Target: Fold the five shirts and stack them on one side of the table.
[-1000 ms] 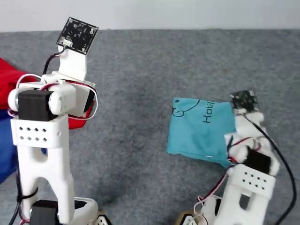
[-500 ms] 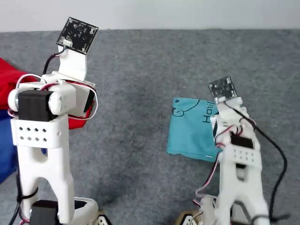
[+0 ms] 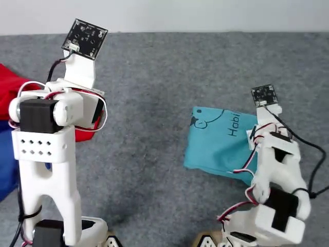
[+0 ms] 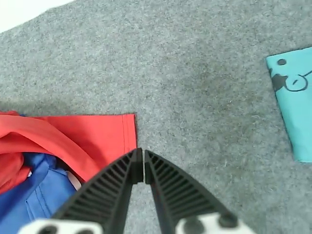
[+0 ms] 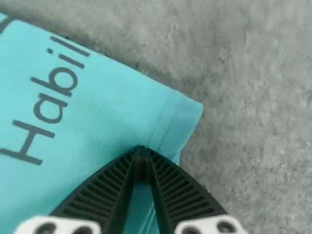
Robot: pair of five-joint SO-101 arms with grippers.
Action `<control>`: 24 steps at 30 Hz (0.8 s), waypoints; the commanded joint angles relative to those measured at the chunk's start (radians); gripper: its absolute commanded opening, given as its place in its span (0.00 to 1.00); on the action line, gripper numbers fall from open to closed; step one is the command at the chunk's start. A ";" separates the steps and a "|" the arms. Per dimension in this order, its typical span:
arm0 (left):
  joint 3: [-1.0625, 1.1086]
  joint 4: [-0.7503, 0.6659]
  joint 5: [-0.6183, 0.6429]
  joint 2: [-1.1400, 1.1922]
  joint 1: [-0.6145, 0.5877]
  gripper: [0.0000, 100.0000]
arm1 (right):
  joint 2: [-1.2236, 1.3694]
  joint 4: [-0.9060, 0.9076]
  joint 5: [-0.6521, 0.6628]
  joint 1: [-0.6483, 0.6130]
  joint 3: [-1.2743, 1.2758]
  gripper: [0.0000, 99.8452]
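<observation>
A folded teal shirt (image 3: 216,144) with dark print lies flat on the grey table, right of centre. It also lies at the edge of the left wrist view (image 4: 295,97). My right gripper (image 5: 140,148) is shut, its tips down on the teal shirt (image 5: 73,122) near one hemmed corner; no cloth shows between the fingers. My left gripper (image 4: 143,153) is shut and empty, well above the table beside the corner of a red shirt (image 4: 78,131). A blue shirt (image 4: 29,200) lies crumpled partly under the red one.
The red shirt (image 3: 7,87) and blue shirt (image 3: 5,164) are heaped at the table's left edge, partly behind the left arm (image 3: 46,154). Bare grey table surface (image 3: 154,87) stretches between the two arms and toward the back.
The right arm swung over the teal shirt, first toward the middle and then back to its right edge. The shirt shifted slightly to the right. The left arm stayed still.
</observation>
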 commanded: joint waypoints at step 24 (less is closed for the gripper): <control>0.035 0.018 -0.012 -0.032 -0.008 0.02 | -0.383 0.601 -0.514 -0.166 -0.054 0.34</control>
